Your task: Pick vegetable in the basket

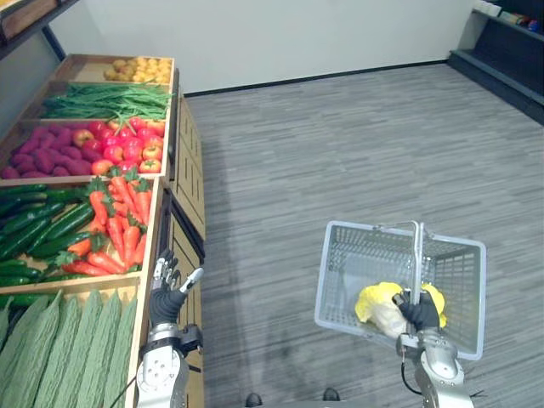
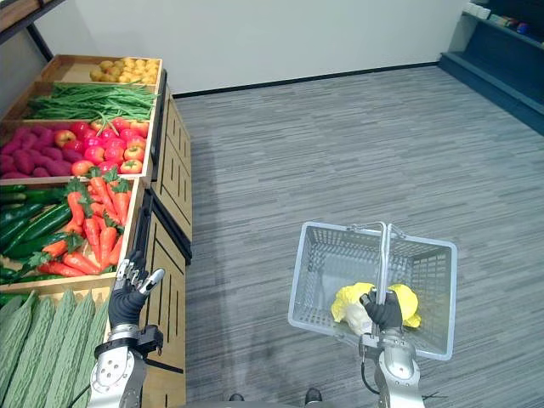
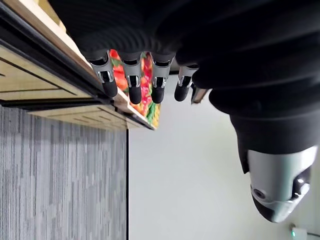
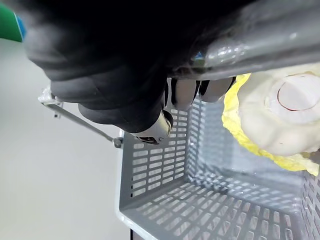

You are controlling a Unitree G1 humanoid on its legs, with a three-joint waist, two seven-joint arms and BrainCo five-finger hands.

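A grey plastic basket hangs above the floor from its metal handle, and my right hand is shut on that handle. Inside lies a yellow-leaved cabbage with a pale cut stem. My left hand is open, fingers spread, at the front edge of the wooden produce stand, just below the carrots. It holds nothing. Green ridged gourds lie in the crate beside my left arm.
The stand runs along the left with cucumbers, red apples, purple roots, green beans and yellow fruit. Grey floor stretches right. Dark shelving stands at the far right.
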